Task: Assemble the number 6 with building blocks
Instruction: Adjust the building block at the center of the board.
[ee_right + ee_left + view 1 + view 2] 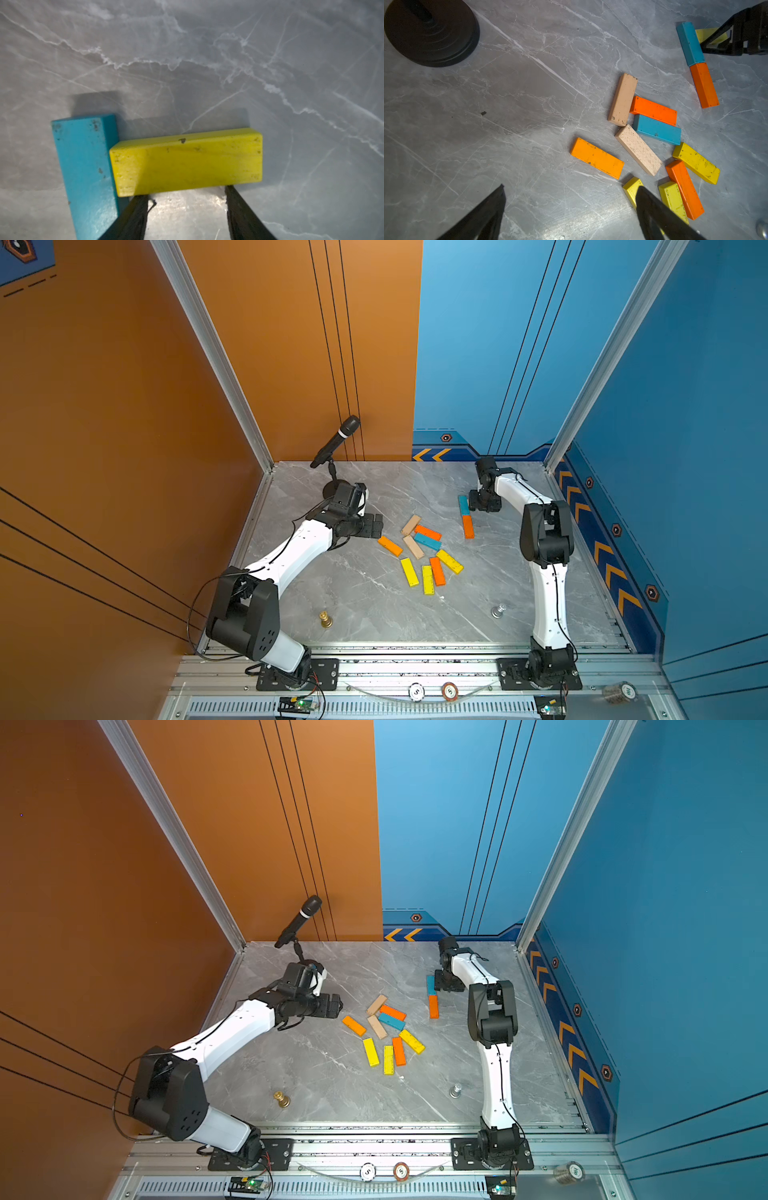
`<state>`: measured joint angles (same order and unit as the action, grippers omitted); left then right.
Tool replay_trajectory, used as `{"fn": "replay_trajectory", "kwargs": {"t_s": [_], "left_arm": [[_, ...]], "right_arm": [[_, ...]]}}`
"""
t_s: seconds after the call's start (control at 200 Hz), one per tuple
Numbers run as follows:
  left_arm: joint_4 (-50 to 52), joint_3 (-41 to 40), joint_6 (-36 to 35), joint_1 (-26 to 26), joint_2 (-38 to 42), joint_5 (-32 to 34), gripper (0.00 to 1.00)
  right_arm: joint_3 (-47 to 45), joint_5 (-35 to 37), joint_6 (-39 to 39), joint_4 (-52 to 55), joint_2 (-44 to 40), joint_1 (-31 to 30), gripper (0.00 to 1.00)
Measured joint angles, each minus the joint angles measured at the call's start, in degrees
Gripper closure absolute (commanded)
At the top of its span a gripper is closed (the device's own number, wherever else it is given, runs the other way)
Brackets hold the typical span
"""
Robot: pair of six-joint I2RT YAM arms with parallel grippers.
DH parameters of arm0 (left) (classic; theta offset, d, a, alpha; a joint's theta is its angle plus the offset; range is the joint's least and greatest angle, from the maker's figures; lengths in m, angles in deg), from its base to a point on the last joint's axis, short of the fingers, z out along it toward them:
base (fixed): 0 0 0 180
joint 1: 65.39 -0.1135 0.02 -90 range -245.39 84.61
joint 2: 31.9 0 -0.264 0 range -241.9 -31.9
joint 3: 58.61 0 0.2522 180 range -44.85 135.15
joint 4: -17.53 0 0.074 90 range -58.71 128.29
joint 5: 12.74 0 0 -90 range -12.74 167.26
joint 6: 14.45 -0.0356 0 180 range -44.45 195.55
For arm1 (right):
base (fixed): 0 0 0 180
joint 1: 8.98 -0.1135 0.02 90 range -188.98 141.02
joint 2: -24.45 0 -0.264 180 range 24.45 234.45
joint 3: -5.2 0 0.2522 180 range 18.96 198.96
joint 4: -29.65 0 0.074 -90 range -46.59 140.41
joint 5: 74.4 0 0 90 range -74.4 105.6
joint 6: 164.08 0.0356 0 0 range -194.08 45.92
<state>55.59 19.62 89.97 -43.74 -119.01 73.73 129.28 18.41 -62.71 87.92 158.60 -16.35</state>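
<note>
The step in hand was judged to be the laying of the top bar of the 6. A yellow block (187,162) was seen lying crosswise on the counter (332,597), with one end against the long side of a blue block (83,162), near that block's far end. The blue block was met end to end by an orange block (468,526), so that a straight stroke was formed at the far right of the counter. The right fingers (133,218) were held partly apart, with bare counter seen between them and nothing clasped. Their tips were placed at the yellow block's near long side, though whether contact was made could not be told.

To be done well, the yellow block would have to be set square to the blue one and snug against it. Any nudge would have to be given gently, lest the blue block be pushed out of line with the orange one. The fingers would best be drawn straight away, so that the bar was not dragged.

The right arm was reached far forward, with its elbow raised and its wrist turned steeply down. The left arm was stretched slantwise toward the middle, its wrist tilted downward. The left fingers (483,214) were spread wide and empty above the counter, just beside the loose blocks (428,542) seen scattered at the centre.
</note>
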Motion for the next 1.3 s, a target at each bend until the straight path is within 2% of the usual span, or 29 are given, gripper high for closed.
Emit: {"fn": "replay_trajectory", "kwargs": {"t_s": [1.011, 1.141, 1.297], "left_arm": [[0.0, 0.3, 0.0, -0.1, -0.5, -0.4, 0.02], [0.3, 0.6, 0.0, -0.3, -0.5, -0.6, 0.02], [0.7, 0.8, 0.0, -0.4, -0.5, -0.6, 0.02]], "right_arm": [[4.5, -1.6, -1.7, 3.3, 2.0, 0.3, 0.38], [4.2, -2.2, -1.7, 3.9, 0.5, 0.4, 0.38], [-0.2, -2.1, -0.9, 3.5, -5.8, 1.1, 0.38]]}}
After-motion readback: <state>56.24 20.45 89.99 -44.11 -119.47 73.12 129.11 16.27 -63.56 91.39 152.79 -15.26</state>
